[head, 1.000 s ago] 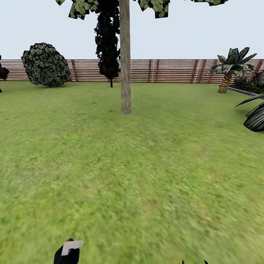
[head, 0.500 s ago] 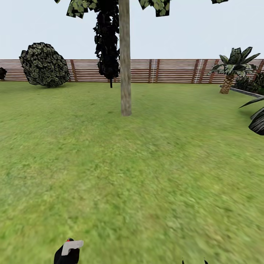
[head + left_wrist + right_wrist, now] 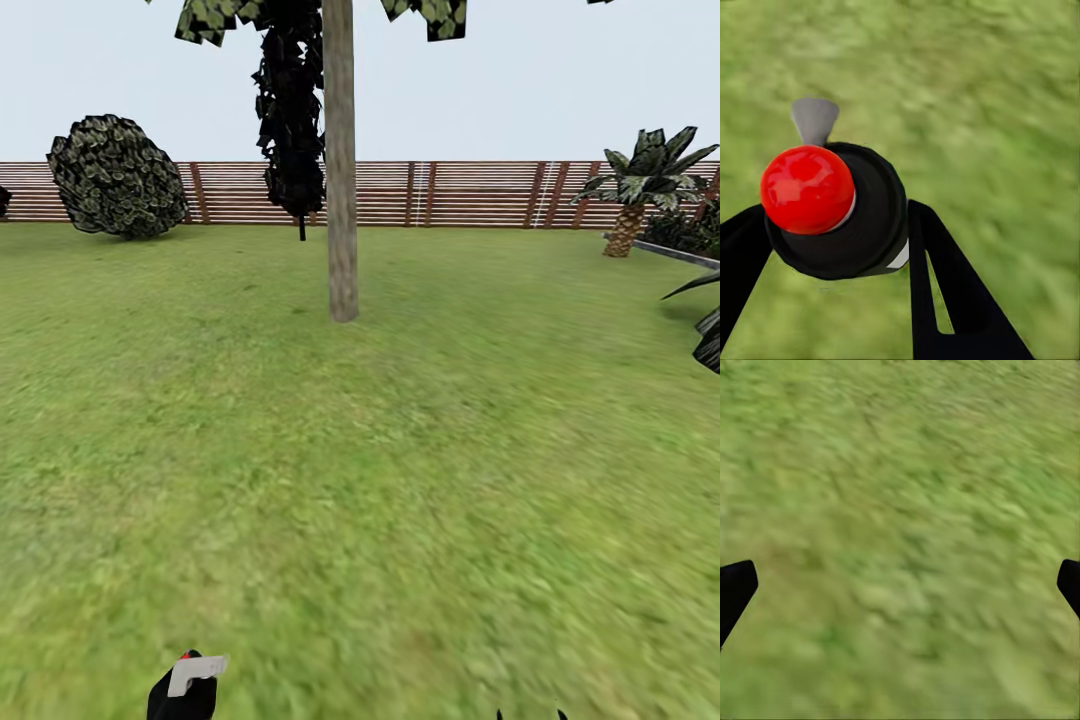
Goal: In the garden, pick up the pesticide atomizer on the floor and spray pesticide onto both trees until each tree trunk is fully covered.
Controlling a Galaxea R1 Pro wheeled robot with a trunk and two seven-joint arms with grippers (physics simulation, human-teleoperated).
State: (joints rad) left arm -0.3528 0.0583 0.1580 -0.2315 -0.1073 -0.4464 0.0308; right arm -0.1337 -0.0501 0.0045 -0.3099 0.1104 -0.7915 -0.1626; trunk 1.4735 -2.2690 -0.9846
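One step done: my left claw [image 3: 832, 247] pinches the dark-grey cylindrical red-capped pesticide atomizer [image 3: 832, 210]; right claw [image 3: 900, 585] spread; the mottled tan tree trunk [image 3: 341, 200] ahead looks unsprayed.

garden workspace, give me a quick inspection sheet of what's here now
surface: green lawn, blurred nearby.
job's things: pesticide atomizer, red cap, held in left claw; one tree trunk ahead, upright on the grass.
clutter: nothing seen.
grippers: left claw shut on the atomizer; right claw open over grass.
cables: nothing seen.
surroundings: brown slat fence, round bush, dark cone tree, small palm.
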